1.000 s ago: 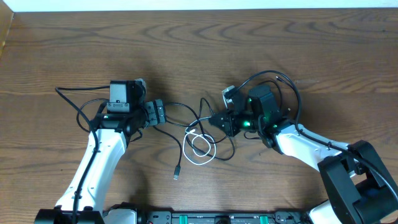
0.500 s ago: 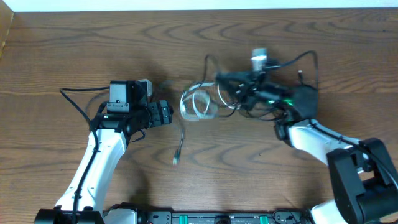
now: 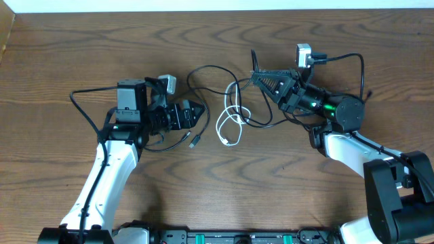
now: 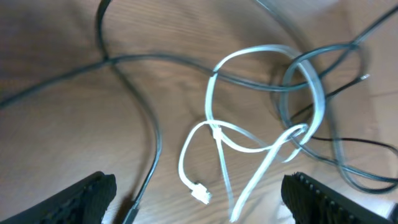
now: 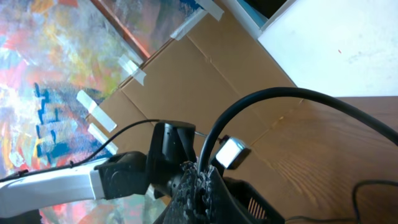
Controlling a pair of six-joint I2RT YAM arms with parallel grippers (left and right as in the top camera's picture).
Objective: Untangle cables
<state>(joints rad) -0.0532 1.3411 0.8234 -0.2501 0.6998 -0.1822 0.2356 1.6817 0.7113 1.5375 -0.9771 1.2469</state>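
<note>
Since these cables (image 4: 152,124) are light and limp, I'd grab the white cable (image 4: 211,99) near its 6 o'clock plug (image 4: 200,193) with the wide-open left gripper (image 4: 202,194), while the right gripper (image 3: 261,76) looks pinched on a black cord (image 5: 267,94).

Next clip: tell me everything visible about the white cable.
The white cable is a thin, flat-looking, glossy cord, hanging above the wooden table in a few overlapping loops between the two arms. One end shows a small white plug; the other end cannot be traced. Black cables cross and thread through its upper loop. The left gripper hangs open to the left of its loops, fingers clear of it.
</note>
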